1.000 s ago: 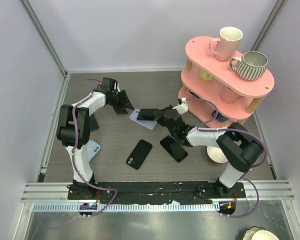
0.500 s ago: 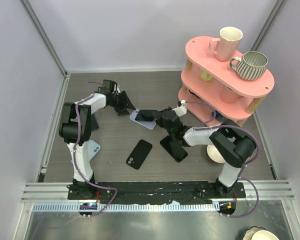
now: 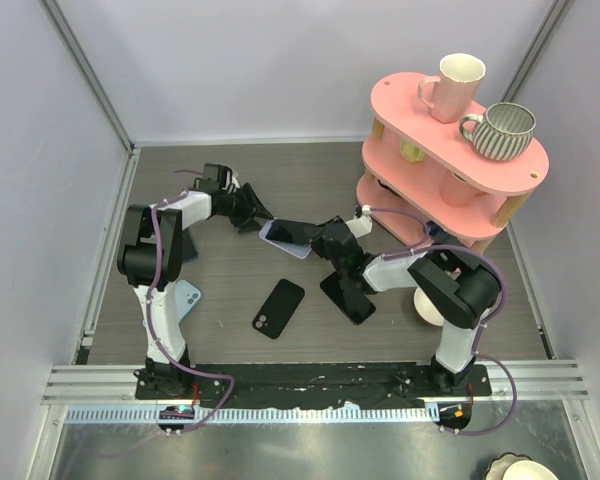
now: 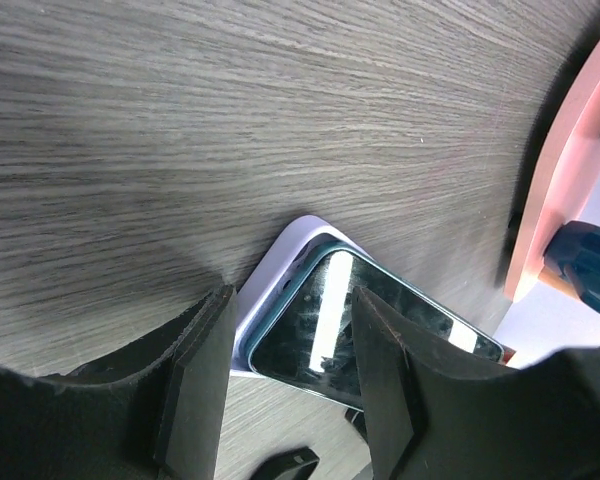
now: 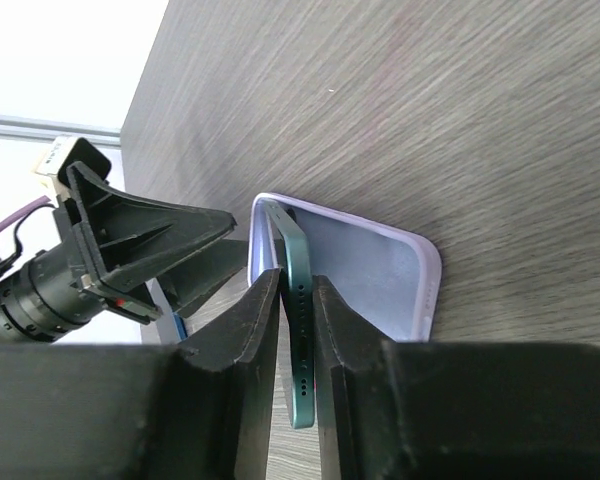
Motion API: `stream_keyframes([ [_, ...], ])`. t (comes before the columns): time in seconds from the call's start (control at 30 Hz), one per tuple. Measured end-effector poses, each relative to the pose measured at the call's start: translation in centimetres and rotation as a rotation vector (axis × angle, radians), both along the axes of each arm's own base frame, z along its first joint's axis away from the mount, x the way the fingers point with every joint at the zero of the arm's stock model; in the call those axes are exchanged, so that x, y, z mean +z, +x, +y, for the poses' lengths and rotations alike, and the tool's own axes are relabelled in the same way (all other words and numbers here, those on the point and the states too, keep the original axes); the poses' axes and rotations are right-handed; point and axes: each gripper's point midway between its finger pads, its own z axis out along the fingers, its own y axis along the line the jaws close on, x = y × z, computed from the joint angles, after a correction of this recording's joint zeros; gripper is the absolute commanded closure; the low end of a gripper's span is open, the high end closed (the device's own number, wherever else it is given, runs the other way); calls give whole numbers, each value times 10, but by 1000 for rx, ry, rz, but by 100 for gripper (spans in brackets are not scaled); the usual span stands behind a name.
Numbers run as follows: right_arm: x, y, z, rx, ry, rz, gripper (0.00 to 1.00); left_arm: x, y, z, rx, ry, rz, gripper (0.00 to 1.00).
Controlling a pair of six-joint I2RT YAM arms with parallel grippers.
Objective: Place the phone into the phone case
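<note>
Now, table point(image 3: 310, 180): dark wood grain, with both arms bolted at the near edge.
Pink shelf point(image 3: 400, 105): two tiers, standing at the back right of the table.
Left arm point(image 3: 175, 212): reaching in from the left, wrist low at mid-table.
Right arm point(image 3: 405, 268): folded low from the right, its wrist meeting the other over the case.
Ribbed mug point(image 3: 502, 132): grey stripes, on the shelf's top tier, right side.
Cream mug point(image 3: 460, 82): also on the top tier, just behind the ribbed one.
Phone case point(image 4: 278, 275): lilac, flat on the table with its open side up, between the two wrists and near the shelf's foot.
Phone point(image 5: 298, 330): green edge, dark glossy screen. It's tilted, with the far end tucked into the case by the left jaws and the near end lifted clear, so not seated flat.
Black phone point(image 3: 278, 308): back up on the table, nearer the arm bases than the case.
Second black phone point(image 3: 354, 302): just to its right, partly under the right arm.
Left jaws: parted, straddling the case's corner; whether they pinch it, I can't tell.
Right jaws: drawn narrow, one pad on each face of the phone, gripping it near its raised end.
</note>
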Motion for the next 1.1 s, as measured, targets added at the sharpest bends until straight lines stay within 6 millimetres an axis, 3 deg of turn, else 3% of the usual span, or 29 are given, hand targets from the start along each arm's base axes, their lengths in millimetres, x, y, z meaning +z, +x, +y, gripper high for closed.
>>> stream_keyframes([
  [0.23,-17,0,0,-11,-2,38,73,0,1,0,10,-23,0,46],
  [0.53,-19,8,8,-15,-2,60,73,0,3,0,27,-56,-5,46],
  [0.7,-24,8,8,-20,-19,86,63,0,3,0,36,-68,-4,46],
  [0.9,-44,-1,6,-1,-74,158,53,1,3,-2,32,-76,-3,46],
  [1.1,-40,-1,7,10,-109,177,49,1,2,-3,28,-78,-2,46],
])
